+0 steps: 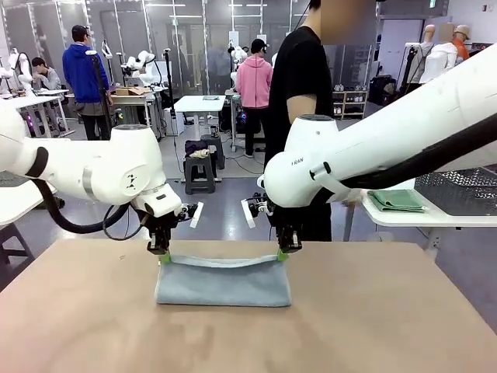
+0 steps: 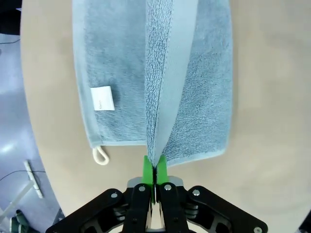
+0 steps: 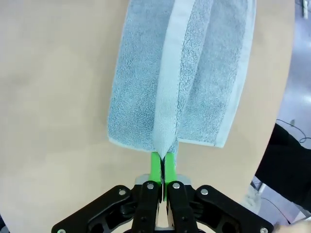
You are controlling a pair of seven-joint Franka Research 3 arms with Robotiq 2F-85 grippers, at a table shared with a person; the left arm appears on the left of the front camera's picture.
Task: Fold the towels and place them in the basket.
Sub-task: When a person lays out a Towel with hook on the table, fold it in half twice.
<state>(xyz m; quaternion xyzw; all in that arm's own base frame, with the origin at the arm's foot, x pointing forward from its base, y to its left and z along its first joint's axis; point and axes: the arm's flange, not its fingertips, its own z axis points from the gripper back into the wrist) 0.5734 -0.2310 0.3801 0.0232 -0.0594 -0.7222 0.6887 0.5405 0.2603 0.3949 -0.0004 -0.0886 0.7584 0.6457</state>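
My left tool and right tool each pinch a corner of the towel; soft, light, sags between, so corners look the best hold

Both arms reach down near the table's far edge; left gripper and right gripper vertical, fingers pinched on the towel.

Bright, even overhead light; soft faint shadows on the tabletop; wrist views sharp, bowed at edges.

A lab hall: white worktables, a stool, glass partitions.
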